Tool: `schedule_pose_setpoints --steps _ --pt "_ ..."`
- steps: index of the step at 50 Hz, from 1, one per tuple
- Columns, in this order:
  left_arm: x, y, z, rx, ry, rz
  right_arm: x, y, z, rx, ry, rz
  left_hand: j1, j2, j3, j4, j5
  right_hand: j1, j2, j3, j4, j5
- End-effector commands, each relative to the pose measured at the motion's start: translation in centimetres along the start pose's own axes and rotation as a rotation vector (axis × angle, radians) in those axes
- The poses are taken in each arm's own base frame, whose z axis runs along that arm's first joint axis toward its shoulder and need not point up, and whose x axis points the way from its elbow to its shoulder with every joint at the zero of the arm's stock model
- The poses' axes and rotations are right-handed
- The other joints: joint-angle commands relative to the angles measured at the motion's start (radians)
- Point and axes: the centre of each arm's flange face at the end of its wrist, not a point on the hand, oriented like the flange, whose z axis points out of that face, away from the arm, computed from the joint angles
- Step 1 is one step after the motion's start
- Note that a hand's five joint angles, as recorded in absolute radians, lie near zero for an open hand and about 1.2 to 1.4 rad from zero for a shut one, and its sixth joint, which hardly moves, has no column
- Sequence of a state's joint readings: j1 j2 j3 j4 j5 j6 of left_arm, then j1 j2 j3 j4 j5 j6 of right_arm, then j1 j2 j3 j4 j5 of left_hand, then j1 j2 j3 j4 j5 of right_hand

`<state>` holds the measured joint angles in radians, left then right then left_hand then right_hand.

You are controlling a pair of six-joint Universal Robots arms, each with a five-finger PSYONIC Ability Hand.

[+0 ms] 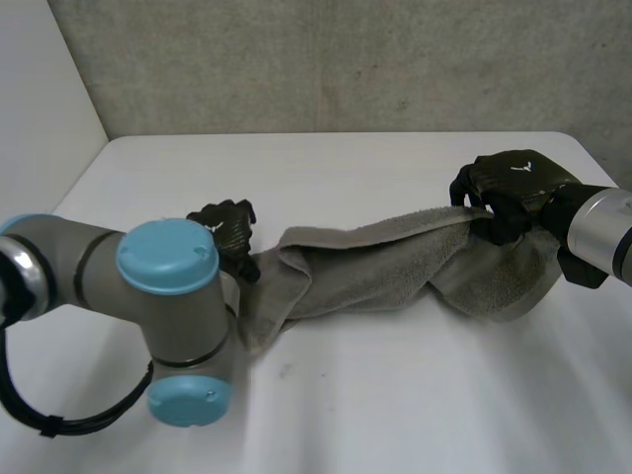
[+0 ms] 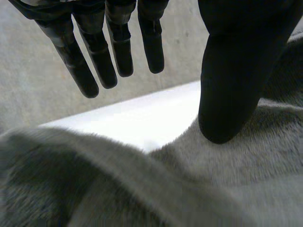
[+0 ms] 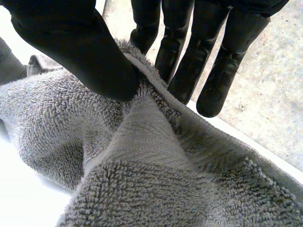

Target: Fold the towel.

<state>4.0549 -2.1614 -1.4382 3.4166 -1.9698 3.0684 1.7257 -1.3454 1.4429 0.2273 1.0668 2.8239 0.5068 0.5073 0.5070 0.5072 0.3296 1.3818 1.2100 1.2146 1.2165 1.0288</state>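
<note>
A grey towel (image 1: 395, 267) lies bunched in a long band across the white table (image 1: 415, 405). My right hand (image 1: 513, 188) is at the towel's right end. In the right wrist view its thumb (image 3: 80, 47) and fingers (image 3: 189, 61) pinch a raised ridge of the towel (image 3: 142, 165). My left hand (image 1: 227, 232) sits at the towel's left end. In the left wrist view its fingers (image 2: 94, 61) hang straight above the table, apart from the cloth. Its thumb tip (image 2: 227, 94) rests on the towel (image 2: 213, 184).
The table's far edge (image 1: 336, 135) meets a grey wall. My left arm (image 1: 148, 296) covers the near left part of the table and the towel's left tip.
</note>
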Motion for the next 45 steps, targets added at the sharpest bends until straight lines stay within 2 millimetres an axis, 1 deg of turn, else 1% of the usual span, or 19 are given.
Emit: schedule_pose_setpoints --steps 1,7,9,10,12,16,19,21,23,26,29,31,40,45 --pt "-1.5 0.0 -2.2 -0.114 0.042 0.051 0.0 0.8 0.8 -0.02 -0.012 -0.002 0.068 0.067 0.068 0.067 0.07 0.014 0.186 0.182 0.18 0.193" --pt "-2.1 0.7 -2.7 -0.168 0.052 0.076 0.0 1.6 1.4 -0.044 -0.012 -0.024 0.068 0.067 0.068 0.067 0.071 0.014 0.186 0.182 0.18 0.193" --pt "-2.5 1.6 -3.2 -0.212 0.057 0.109 0.0 1.9 1.6 -0.051 -0.015 -0.033 0.05 0.05 0.05 0.05 0.053 0.014 0.186 0.182 0.18 0.193" --pt "-2.5 1.6 -3.2 -0.212 0.057 0.109 0.0 1.9 1.6 -0.051 -0.015 -0.033 0.05 0.05 0.05 0.05 0.053 0.014 0.186 0.182 0.18 0.193" --pt "-2.7 2.2 -3.6 -0.238 0.067 0.145 0.0 2.4 1.9 -0.069 -0.018 -0.047 -0.008 -0.009 -0.008 -0.008 -0.005 0.014 0.186 0.182 0.18 0.193" --pt "-3.1 2.4 -3.7 -0.251 0.069 0.166 0.1 2.8 2.1 -0.08 -0.017 -0.056 -0.058 -0.059 -0.058 -0.059 -0.056 0.014 0.186 0.182 0.18 0.193" --pt "-3.5 2.2 -3.8 -0.253 0.077 0.166 0.1 3.2 2.2 -0.092 -0.022 -0.053 -0.058 -0.059 -0.059 -0.059 -0.056 0.014 0.186 0.182 0.18 0.193" --pt "-3.5 2.2 -4.2 -0.259 0.093 0.165 0.0 3.4 2.3 -0.096 -0.026 -0.05 -0.058 -0.059 -0.059 -0.059 -0.056 0.014 0.186 0.182 0.18 0.193" --pt "-3.2 2.5 -5.0 -0.269 0.134 0.168 0.0 3.8 2.4 -0.106 -0.03 -0.044 -0.058 -0.059 -0.059 -0.059 -0.056 0.014 0.186 0.182 0.18 0.193" --pt "-3.1 2.6 -5.3 -0.273 0.145 0.167 -0.2 4.2 2.5 -0.116 -0.036 -0.041 -0.058 -0.059 -0.059 -0.059 -0.056 0.014 0.186 0.182 0.18 0.193" --pt "-2.8 2.9 -5.7 -0.273 0.156 0.171 -0.3 4.3 2.6 -0.122 -0.04 -0.038 -0.126 -0.126 -0.126 -0.126 -0.123 0.014 0.186 0.182 0.18 0.193" --pt "-2.2 3.2 -5.8 -0.268 0.177 0.178 -0.4 4.6 2.7 -0.127 -0.044 -0.035 -0.17 -0.171 -0.17 -0.17 -0.167 0.014 0.186 0.182 0.18 0.193" --pt "-1.6 4.3 -4.6 -0.237 0.182 0.175 -0.4 4.7 2.7 -0.131 -0.047 -0.032 -0.158 -0.159 -0.158 -0.159 -0.156 0.014 0.186 0.182 0.18 0.193" --pt "-1.3 5.2 -3.4 -0.231 0.182 0.177 -0.4 4.8 2.7 -0.131 -0.047 -0.034 -0.109 -0.109 -0.109 -0.109 -0.106 0.014 0.186 0.182 0.18 0.193"
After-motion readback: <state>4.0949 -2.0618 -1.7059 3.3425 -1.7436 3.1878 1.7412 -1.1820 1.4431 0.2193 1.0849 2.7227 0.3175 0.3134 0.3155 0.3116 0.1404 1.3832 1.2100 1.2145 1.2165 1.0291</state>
